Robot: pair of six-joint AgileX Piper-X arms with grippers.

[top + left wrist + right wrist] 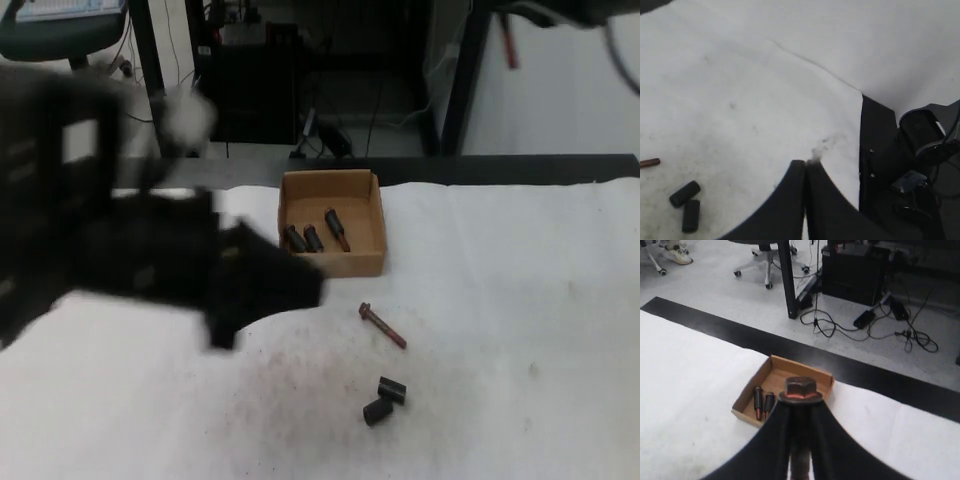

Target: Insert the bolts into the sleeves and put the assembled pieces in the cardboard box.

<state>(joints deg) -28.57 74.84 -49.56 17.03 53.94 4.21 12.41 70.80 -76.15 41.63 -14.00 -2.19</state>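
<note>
Nearest: two short black cylindrical sleeves (391, 390) loose on white cloth-covered tabletop (520, 330), just beside each other, both empty. Just beyond: reddish-brown hex-head bolt (383, 326) lying flat, apart from sleeves. Left gripper (805, 164) over bare tabletop, sleeves off to one side; jaws pressed together, nothing betw. Right gripper (800, 402) raised, box beyond it; jaws clamp second hex-head bolt (800, 389) by shank, head proud of tips. Farthest: small open brown cardboard box (372, 215) w/ 3 dark pieces (313, 238) side by side, reddish ends showing; look assembled. Est.: 3 done, 2 bolt/sleeve pairs left to mate + box.
</note>
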